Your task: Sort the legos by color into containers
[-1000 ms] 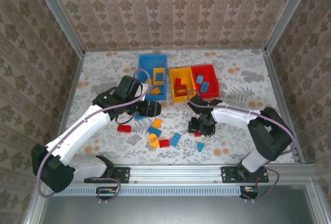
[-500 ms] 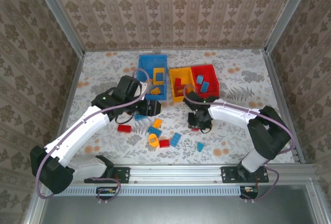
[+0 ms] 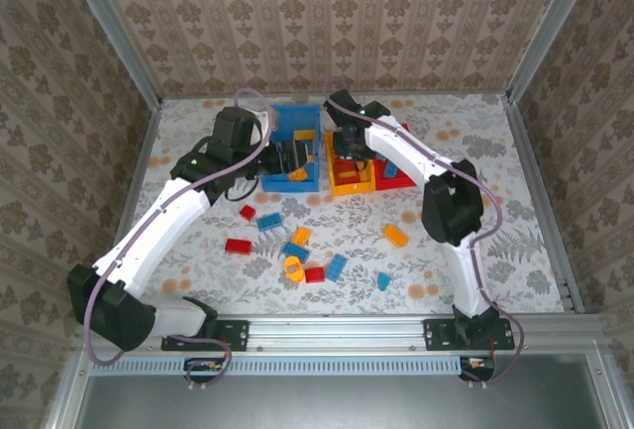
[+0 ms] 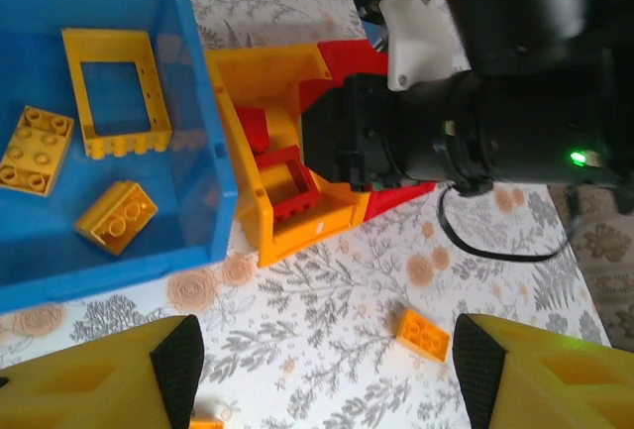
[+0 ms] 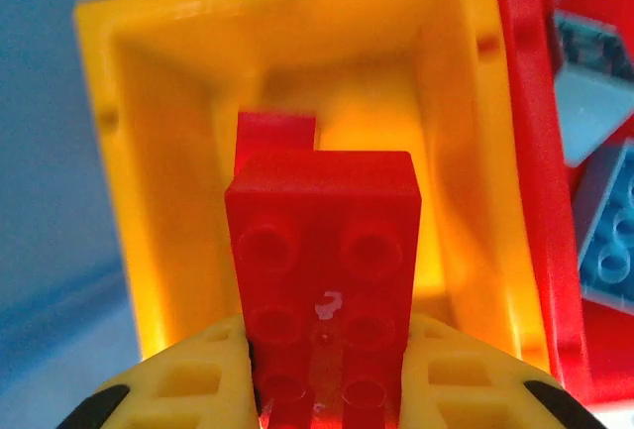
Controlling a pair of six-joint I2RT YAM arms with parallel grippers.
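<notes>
My right gripper [image 5: 325, 375] is shut on a red lego brick [image 5: 322, 251], studs toward the camera, and holds it over the open yellow container [image 5: 149, 161]; from above this gripper [image 3: 347, 155] sits at that container [image 3: 337, 188]. A red piece [image 5: 277, 130] lies inside the container. The red container [image 3: 406, 179] beside it holds blue bricks [image 5: 606, 236]. My left gripper [image 4: 327, 370] is open and empty near the blue container [image 4: 213, 152], which holds a yellow frame [image 4: 109, 92] and yellow bricks [image 4: 117, 216]. Several loose legos [image 3: 297, 251] lie on the table.
An orange brick [image 3: 396, 236] lies alone on the table right of centre, and it shows between my left fingers [image 4: 426, 335]. Red bricks [image 3: 237, 246] lie at the left of the scatter. The right arm's black wrist [image 4: 475, 132] hangs over the yellow and red containers.
The right gripper closed on a red brick on the table and carried it back over the yellow container. The left arm swung back toward the blue container, staying open.
</notes>
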